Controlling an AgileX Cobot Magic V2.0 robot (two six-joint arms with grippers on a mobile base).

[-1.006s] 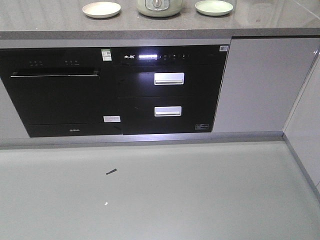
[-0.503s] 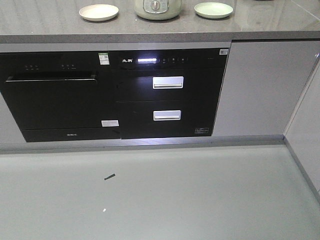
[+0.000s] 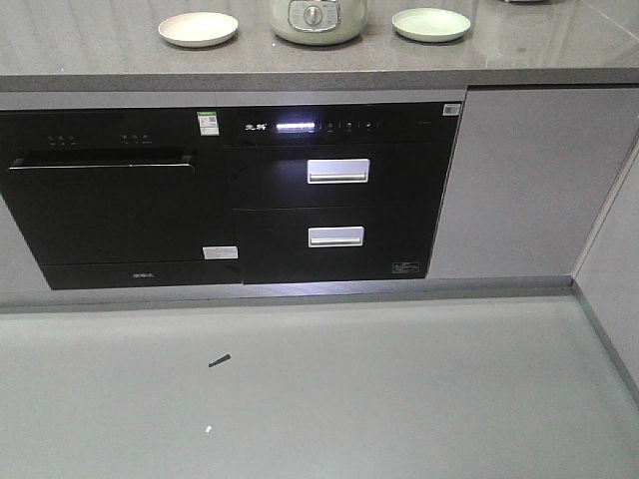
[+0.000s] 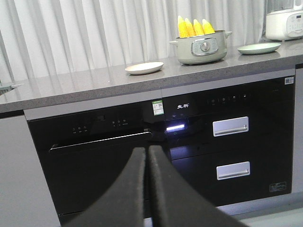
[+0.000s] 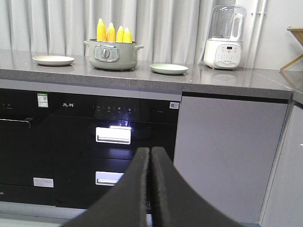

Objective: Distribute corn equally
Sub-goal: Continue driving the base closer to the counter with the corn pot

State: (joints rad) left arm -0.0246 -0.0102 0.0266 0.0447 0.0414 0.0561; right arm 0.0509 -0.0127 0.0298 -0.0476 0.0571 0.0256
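Several yellow corn cobs [image 4: 194, 27] [image 5: 113, 33] stand upright, tips up, in a pale green pot [image 4: 201, 47] [image 5: 111, 54] [image 3: 318, 18] on the grey counter. A cream plate [image 3: 198, 28] [image 4: 144, 67] [image 5: 53, 60] lies left of the pot and a green plate [image 3: 431, 24] [image 4: 259, 48] [image 5: 169, 68] lies right of it; both are bare. My left gripper [image 4: 147, 149] and right gripper [image 5: 150, 150] are shut and hold nothing, low in front of the cabinets and well short of the counter. Neither arm shows in the front view.
A white blender [image 5: 226, 38] [image 4: 284, 19] stands on the counter right of the green plate. Below the counter are black appliance fronts [image 3: 110, 190] with two handled drawers [image 3: 337, 171]. A side cabinet [image 3: 611, 249] juts out on the right. A dark scrap [image 3: 219, 360] lies on the floor.
In the front view the cabinets, counter edge and floor scrap have slid downward in the frame and look slightly larger. Plates and pot keep their places on the counter.
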